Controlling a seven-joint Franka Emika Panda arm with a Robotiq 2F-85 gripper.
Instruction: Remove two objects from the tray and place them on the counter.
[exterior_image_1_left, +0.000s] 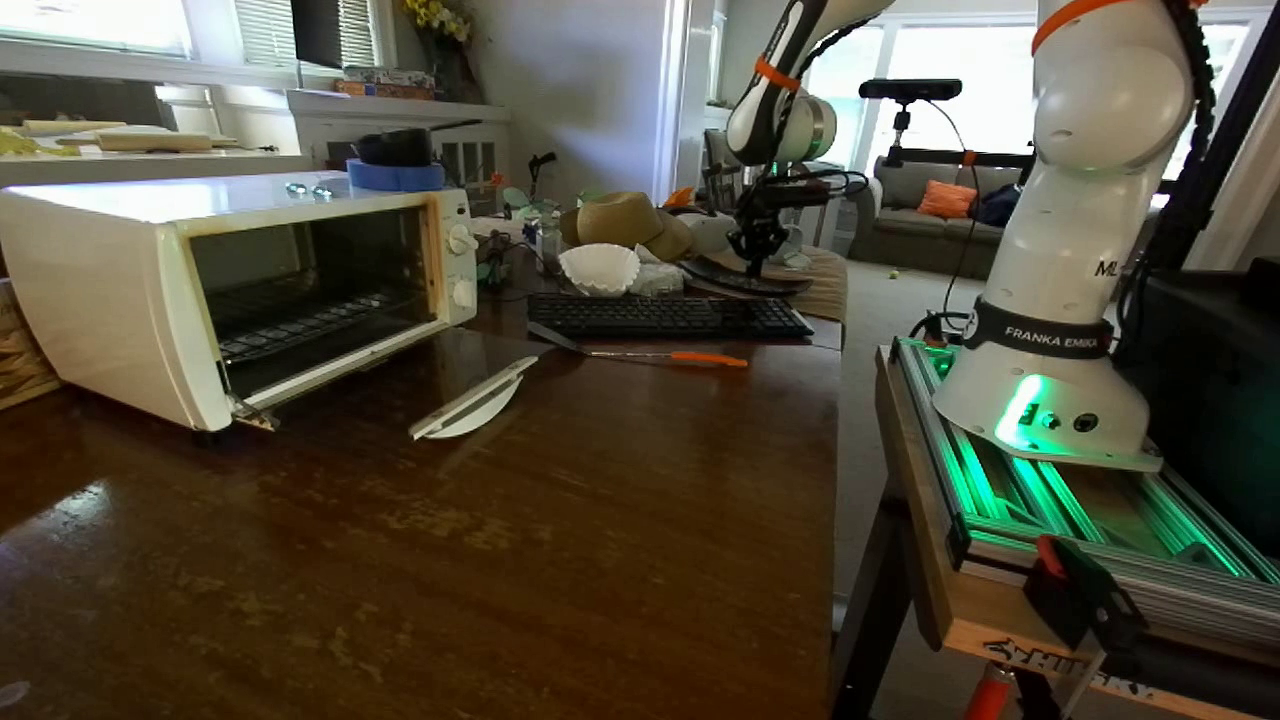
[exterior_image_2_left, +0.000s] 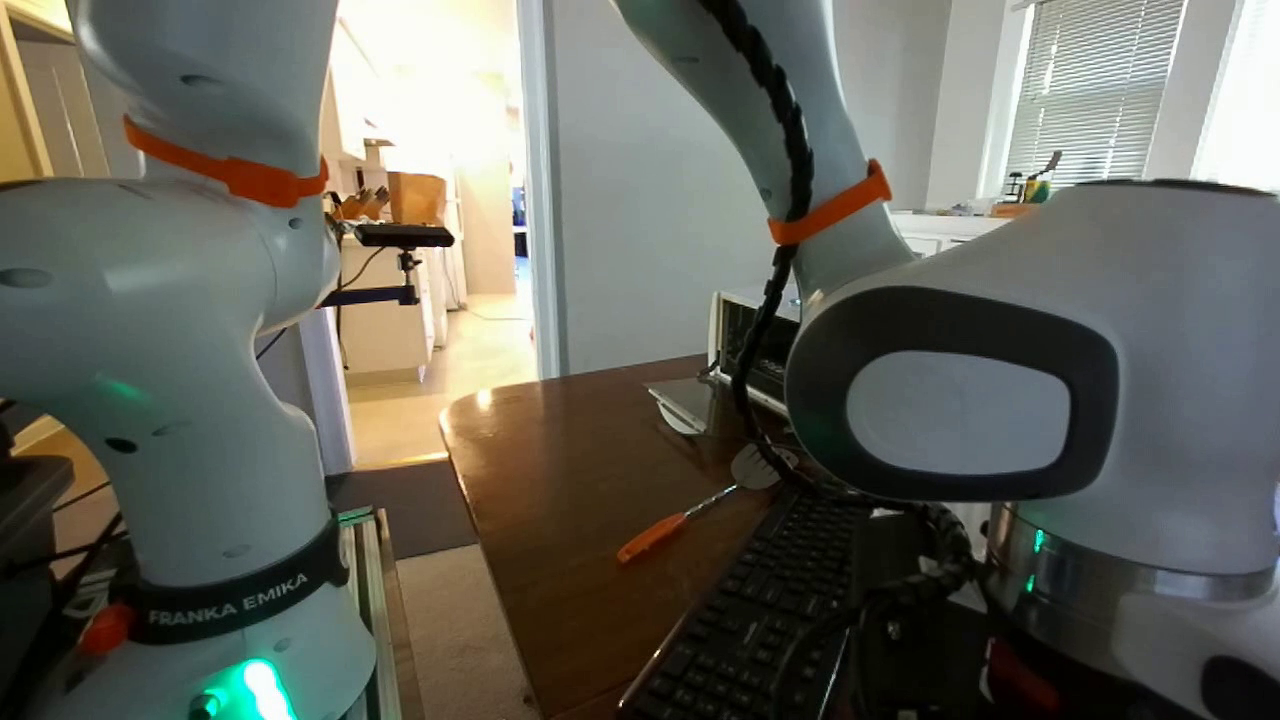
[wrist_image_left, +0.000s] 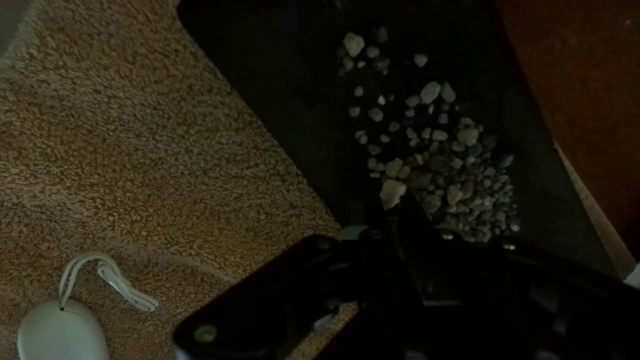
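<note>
The tray (wrist_image_left: 310, 115), strewn with stones (wrist_image_left: 440, 135) and edged by a tan cloth (wrist_image_left: 140, 150), lay behind the keyboard (exterior_image_1_left: 670, 315) on the table (exterior_image_1_left: 600, 560). Over it was the tool (wrist_image_left: 404, 212), its tips pressed together — too dark to tell whether on a stone.

Your flat, dark tray (wrist_image_left: 310, 100) holds pale and grey stones (wrist_image_left: 468, 136), some scattered, some heaped; your glossy brown wooden counter (exterior_image_1_left: 550, 570) is worn in patches.

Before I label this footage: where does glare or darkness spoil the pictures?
Wrist view: very dim, the tray and gripper nearly black; in an exterior view: glare at left on the counter, a window washed white; in both exterior views: the base light blooms.
</note>
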